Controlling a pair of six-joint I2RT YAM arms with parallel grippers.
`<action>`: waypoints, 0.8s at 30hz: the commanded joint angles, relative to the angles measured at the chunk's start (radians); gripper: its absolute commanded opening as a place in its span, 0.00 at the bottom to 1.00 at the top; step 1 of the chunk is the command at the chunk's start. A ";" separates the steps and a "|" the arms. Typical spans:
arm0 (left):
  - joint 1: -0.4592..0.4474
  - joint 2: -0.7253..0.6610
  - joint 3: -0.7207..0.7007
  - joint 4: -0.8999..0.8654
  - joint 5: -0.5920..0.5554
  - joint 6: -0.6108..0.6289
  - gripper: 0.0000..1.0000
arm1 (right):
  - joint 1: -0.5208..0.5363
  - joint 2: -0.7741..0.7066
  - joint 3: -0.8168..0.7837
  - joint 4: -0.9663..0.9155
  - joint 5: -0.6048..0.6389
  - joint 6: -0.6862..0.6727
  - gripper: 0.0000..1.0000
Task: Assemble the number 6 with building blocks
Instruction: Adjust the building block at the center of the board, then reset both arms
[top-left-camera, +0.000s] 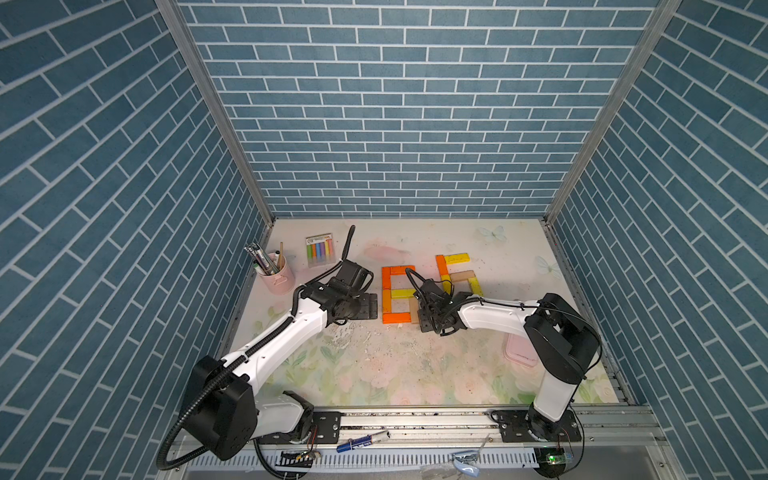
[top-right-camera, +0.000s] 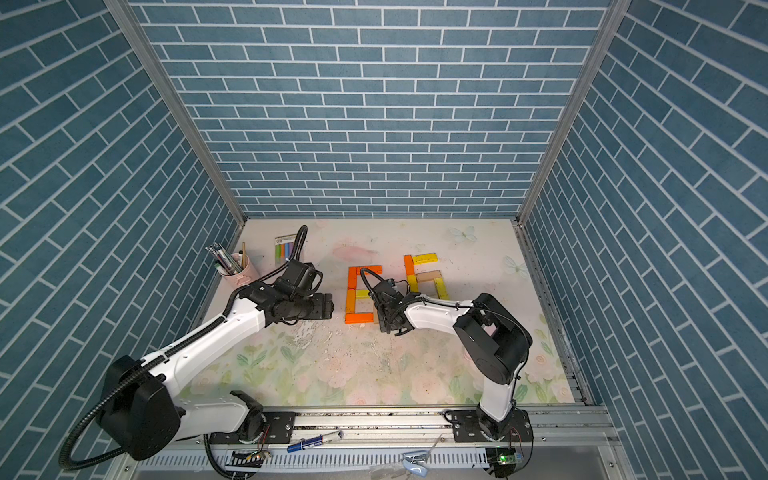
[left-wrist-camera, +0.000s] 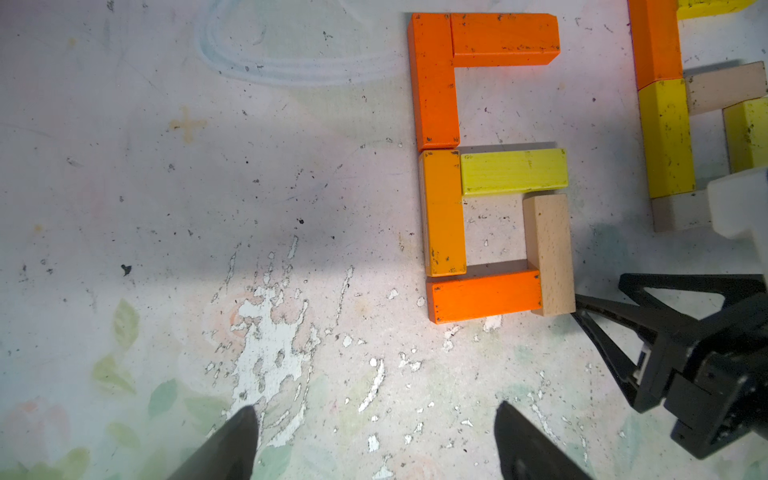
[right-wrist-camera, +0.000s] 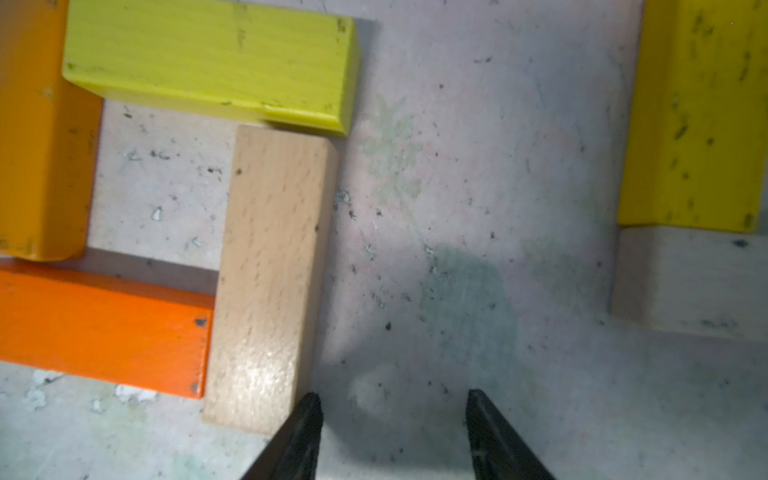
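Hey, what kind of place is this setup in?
Likely a robot lab booth staged as a craft table: blue brick-print wall panels on metal framing, a floral table mat, a pink pen cup and chalk pack.

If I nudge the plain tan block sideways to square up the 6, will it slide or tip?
Probably slides: the tan block lies flat on a broad face. It looks like rigid wood, unlikely to flex. It appears to abut the orange bar and yellow bar, so a push may shift them.

Right claw (top-left-camera: 424, 319) seemingly against number 6 (top-left-camera: 400, 293)
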 joint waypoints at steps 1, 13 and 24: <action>0.010 0.003 0.017 -0.012 -0.014 0.016 0.92 | 0.003 -0.071 0.037 -0.049 0.044 -0.002 0.60; 0.034 -0.089 0.185 -0.075 -0.104 0.269 0.99 | -0.079 -0.482 0.018 -0.109 0.363 -0.321 0.84; 0.157 -0.286 0.041 0.213 -0.133 0.458 0.99 | -0.393 -0.915 -0.268 0.180 0.372 -0.490 0.98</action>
